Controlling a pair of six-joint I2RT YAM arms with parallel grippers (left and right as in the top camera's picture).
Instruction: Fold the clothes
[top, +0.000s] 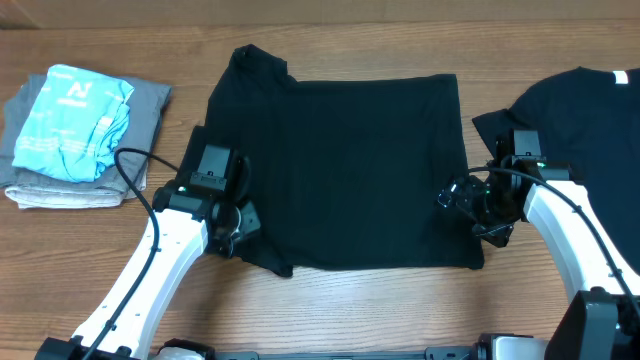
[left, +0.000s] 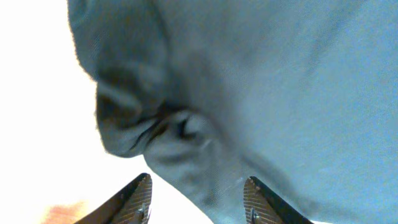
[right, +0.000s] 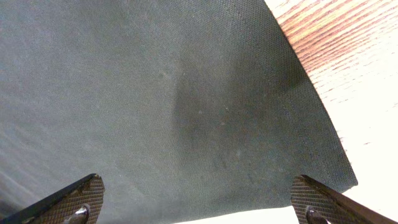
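Black T-shirt (top: 350, 170) mid-fold, sleeves tucked; left gripper (left: 198, 190) jaws apart at bunched fabric, right gripper (right: 198, 194) wide open; next likely: grasp hem corners

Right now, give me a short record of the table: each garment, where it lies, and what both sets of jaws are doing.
surface: wooden table
centre: black T-shirt, mostly flat, fabric bunched at its lower left
right edge: second black T-shirt, white label showing, partly out of frame
left: folded stack, light blue garment on grey garment
left jaws: parted, at the centre shirt's bunched lower left
right jaws: wide open, over its lower right corner
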